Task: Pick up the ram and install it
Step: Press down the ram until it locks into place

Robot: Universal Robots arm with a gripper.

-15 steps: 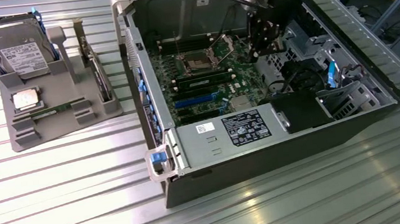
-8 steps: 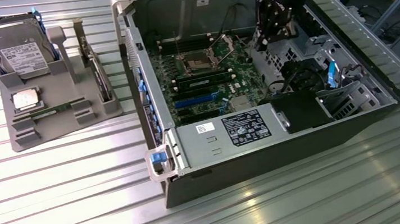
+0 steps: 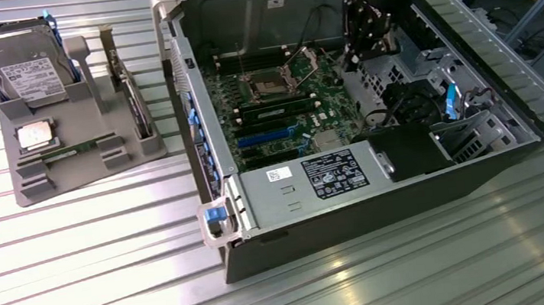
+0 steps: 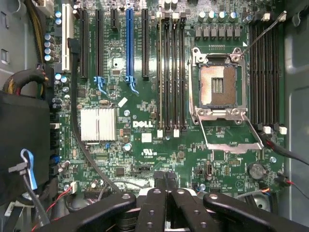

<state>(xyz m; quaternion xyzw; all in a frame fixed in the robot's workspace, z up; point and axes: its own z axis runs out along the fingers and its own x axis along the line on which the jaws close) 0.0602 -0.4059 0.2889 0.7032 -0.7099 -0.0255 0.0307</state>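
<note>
The claw (image 4: 166, 193) hangs inside the open computer case (image 3: 358, 189), over the motherboard (image 4: 145, 106), with its fingers pressed together and nothing visible between them. Below it and ahead lie the memory slots (image 4: 171, 77) beside the open processor socket (image 4: 218, 86); a second bank of slots (image 4: 263, 72) sits on the socket's far side.

The ram (image 3: 75, 150) lies well away from the claw, outside the case, standing on its long edge in the grey parts tray (image 3: 70, 179) on the bench (image 3: 108, 248). No stick is yet in the grip, so by my judgement the pickup is not done. To do it well, the claw should come down square over the stick's upper long edge, take it near the middle, and lift it level so it clears the tray's ribs.

The tray also holds the hard drive (image 3: 26, 69) upright in its end bay and the square processor chip (image 3: 34, 135) in a pocket just beside the ram. The case holds the motherboard and a grey power supply (image 3: 336, 172).
</note>
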